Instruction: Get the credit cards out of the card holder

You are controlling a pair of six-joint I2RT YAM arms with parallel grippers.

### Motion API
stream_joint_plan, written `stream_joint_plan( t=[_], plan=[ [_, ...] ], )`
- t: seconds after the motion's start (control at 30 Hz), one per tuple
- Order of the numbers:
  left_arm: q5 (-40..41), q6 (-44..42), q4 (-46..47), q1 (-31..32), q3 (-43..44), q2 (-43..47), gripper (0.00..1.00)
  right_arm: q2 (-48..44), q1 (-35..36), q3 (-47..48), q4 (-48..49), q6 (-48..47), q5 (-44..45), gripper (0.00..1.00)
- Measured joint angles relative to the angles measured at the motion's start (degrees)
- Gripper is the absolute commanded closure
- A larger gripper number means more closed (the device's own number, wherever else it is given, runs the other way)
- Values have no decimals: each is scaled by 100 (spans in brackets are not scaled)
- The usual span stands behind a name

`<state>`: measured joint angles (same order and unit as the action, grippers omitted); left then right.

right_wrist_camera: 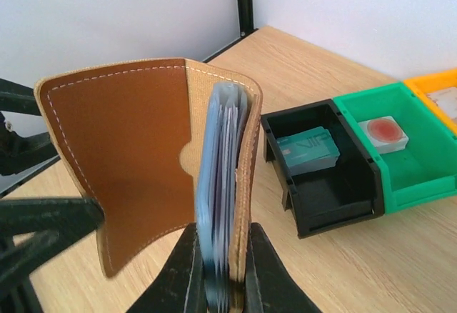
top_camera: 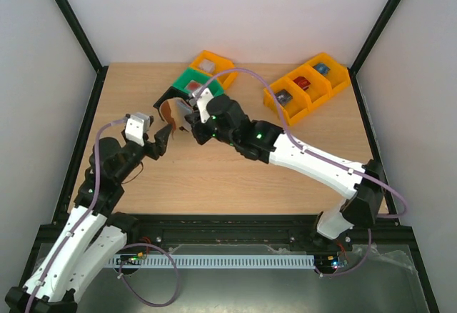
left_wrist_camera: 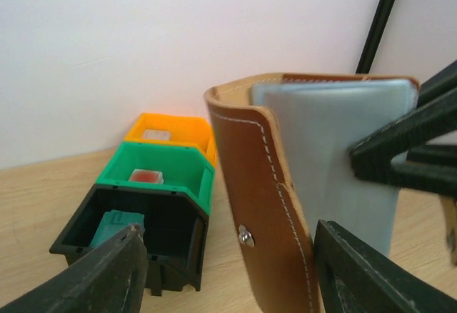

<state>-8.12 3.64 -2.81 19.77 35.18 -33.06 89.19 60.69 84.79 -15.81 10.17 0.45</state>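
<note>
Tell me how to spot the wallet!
Find the wooden table, then the green bin near its far edge. Just beside it, the right tool holds the wallet up, open like a book. It is the only brown leather thing, with white stitches and a pale blue-grey inside, not plastic like the bin.

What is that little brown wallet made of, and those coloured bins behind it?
The card holder looks like smooth brown leather, or an imitation: matte face, pale stitching along the edge, a small metal snap. Its inner sleeves seem thin blue-grey plastic, faintly glossy. The green bin and black bin look like rigid moulded plastic, evenly coloured, with a dull sheen.
</note>
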Motion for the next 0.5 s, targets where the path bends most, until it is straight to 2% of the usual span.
stream_joint_plan(
  t=[0.07,0.17,0.3,0.4,0.47,0.5],
  plan=[
    [-151,105,-44,-90,24,22,38,-155,-157,-68,-28,-96,-293,98],
    [-387,240,-146,-269,44,24,33,-444,-317,-151,-35,-227,-992,98],
    [-1047,455,-173,-402,46,22,30,-743,-404,-212,-57,-492,-1808,98],
    [-1513,595,-212,-428,46,9,35,-833,-466,-216,-72,-723,-2367,98],
    [-1836,649,-219,-461,46,11,41,-885,-527,-216,-125,-874,-2603,98],
    [-2009,662,-219,-472,46,11,48,-907,-551,-219,-157,-935,-2704,98]
  ],
)
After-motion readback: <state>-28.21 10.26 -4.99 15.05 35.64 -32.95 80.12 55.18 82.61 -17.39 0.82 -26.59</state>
